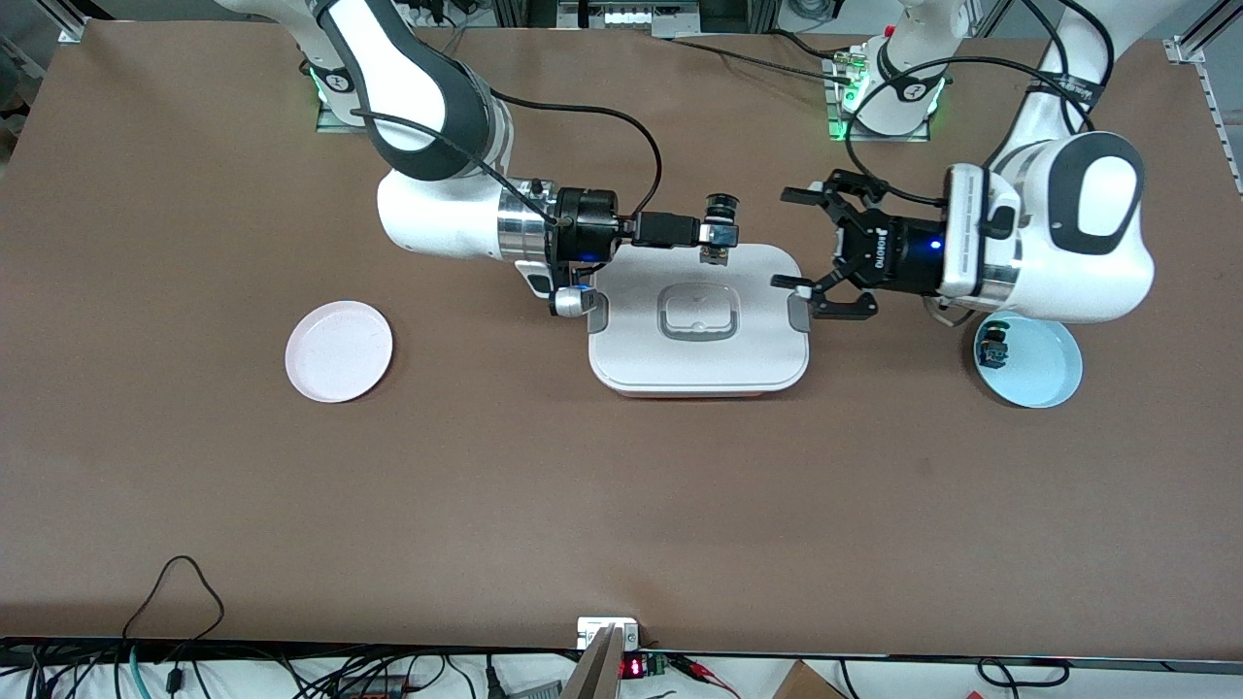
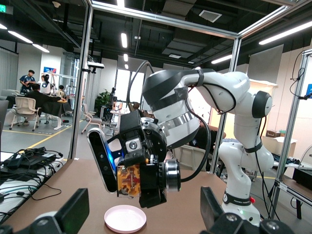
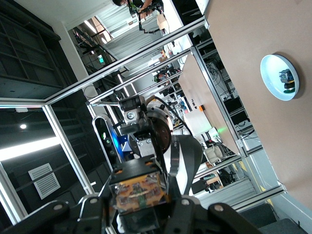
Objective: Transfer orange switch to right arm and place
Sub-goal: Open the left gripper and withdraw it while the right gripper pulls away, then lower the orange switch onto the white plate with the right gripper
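Handover looks complete. Right gripper [image 1: 717, 233], jaws pressed onto the orange switch [image 1: 717, 254], holds it over the white lidded box [image 1: 621, 364]. Left gripper [image 1: 806, 243] faces it, jaws spread and empty, switch just clear of their tips. Remaining: placement, likely on the empty pink plate [image 1: 339, 350]. Blue dish [image 1: 1054, 374] below the left wrist holds the other switch [image 1: 992, 349].

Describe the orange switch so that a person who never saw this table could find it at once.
Find the white box in the middle of the table; the right claw hangs over its edge nearest the bases. The orange switch is the tiny black block with orange parts shut in that claw. The similar switch lies in the blue plate and shows no orange.
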Controlling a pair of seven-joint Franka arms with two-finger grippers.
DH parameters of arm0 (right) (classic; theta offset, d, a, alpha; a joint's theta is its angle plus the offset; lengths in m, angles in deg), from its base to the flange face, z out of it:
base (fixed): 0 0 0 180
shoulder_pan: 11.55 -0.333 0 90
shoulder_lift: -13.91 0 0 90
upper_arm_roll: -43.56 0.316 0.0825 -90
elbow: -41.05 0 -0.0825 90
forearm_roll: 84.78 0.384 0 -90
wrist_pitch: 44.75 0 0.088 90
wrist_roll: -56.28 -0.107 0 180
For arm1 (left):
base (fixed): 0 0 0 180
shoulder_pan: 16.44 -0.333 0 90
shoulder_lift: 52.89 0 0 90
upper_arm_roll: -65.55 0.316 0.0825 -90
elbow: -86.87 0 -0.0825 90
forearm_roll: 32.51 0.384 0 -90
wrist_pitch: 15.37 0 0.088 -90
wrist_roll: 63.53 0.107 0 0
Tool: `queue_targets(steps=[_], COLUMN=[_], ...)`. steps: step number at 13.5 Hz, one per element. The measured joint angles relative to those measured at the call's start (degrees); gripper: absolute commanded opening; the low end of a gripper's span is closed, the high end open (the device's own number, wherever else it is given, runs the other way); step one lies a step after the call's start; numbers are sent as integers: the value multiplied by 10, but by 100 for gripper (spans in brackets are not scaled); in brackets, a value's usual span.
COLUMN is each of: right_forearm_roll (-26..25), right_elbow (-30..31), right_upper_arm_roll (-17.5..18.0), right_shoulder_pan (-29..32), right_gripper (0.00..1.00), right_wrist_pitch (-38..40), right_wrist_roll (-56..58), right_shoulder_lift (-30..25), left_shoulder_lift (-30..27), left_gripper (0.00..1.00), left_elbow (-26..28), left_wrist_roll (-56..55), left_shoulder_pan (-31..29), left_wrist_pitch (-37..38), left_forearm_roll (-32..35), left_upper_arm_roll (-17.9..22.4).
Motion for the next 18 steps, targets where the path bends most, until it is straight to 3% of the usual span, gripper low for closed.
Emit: queue_targets(steps=[2, 5, 7, 9, 11, 13, 16, 17, 18], right_forearm_roll=[0, -2, -36, -113, -203, -315, -429, -473, -520], right_elbow=[0, 0, 7, 25, 47, 58, 67, 68, 69], right_upper_arm_roll=[-1, -4, -6, -8, -10, -13, -14, -14, -14], right_shoulder_pan=[1, 22, 44, 81, 144, 223, 310, 326, 337], right_gripper=[0, 0, 0, 0, 0, 0, 0, 0, 0], right_wrist_pitch=[0, 10, 32, 83, 173, 271, 368, 379, 384], right_wrist_roll=[0, 2, 4, 4, 4, 15, 55, 62, 69], right_shoulder_lift=[0, -5, -13, -28, -42, -47, -48, -48, -49], left_shoulder_lift=[0, 9, 31, 79, 129, 158, 158, 149, 130], left_gripper=[100, 100, 100, 100, 100, 100, 100, 100, 100], left_elbow=[0, -6, -55, -158, -229, -252, -264, -270, -275], left_wrist_roll=[4, 6, 12, -3, -21, -41, -116, -158, -203], left_shoulder_pan=[-20, -97, -153, -174, -174, -170, -150, -128, -89], left_wrist_pitch=[2, 20, 43, 85, 109, 113, 114, 114, 114], left_forearm_roll=[16, 83, 193, 295, 342, 365, 369, 371, 371], left_upper_arm_roll=[2, 8, 9, 11, 10, 8, 9, 23, 63])
